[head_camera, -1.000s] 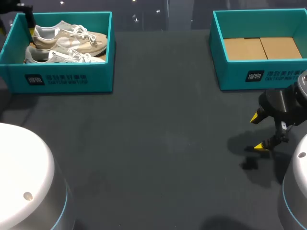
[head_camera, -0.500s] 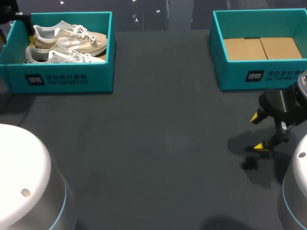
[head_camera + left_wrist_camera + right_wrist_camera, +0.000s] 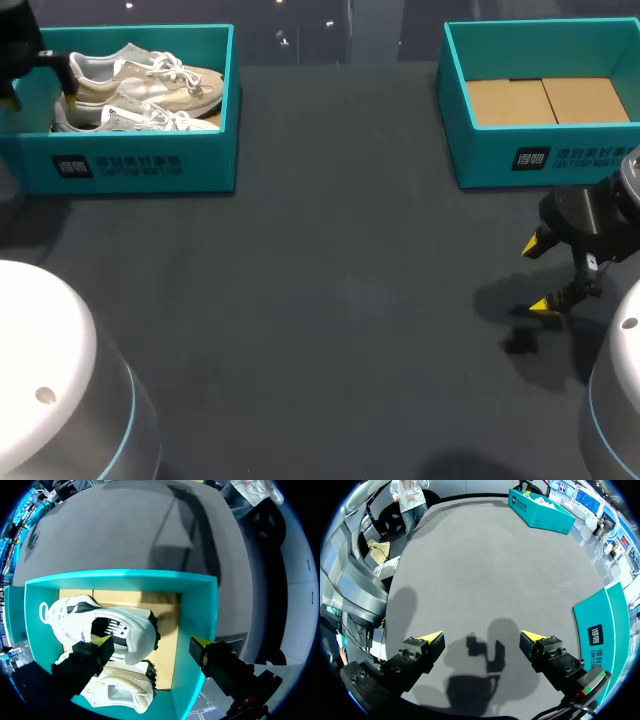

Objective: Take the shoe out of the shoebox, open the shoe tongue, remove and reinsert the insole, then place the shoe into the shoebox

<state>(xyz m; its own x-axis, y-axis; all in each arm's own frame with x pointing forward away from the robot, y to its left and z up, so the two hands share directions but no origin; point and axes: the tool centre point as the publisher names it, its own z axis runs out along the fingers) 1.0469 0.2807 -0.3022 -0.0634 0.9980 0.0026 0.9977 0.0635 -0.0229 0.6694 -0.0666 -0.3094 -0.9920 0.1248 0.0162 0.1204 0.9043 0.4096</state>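
Two white-and-beige shoes lie side by side in the teal shoebox at the table's far left, the upper shoe behind the lower shoe. My left gripper hangs open over the box's left end. In the left wrist view the left gripper looks straight down into the box, one fingertip over the nearer shoe's heel, the other over the box wall. My right gripper stands open above bare table at the right, holding nothing; the right gripper casts its shadow on the grey surface.
A second teal box at the far right holds only its cardboard floor. It shows beside my right gripper as a teal wall. The dark table stretches between the two boxes.
My left gripper has shifted a little toward me over the left end of the shoebox. The right arm has not moved.
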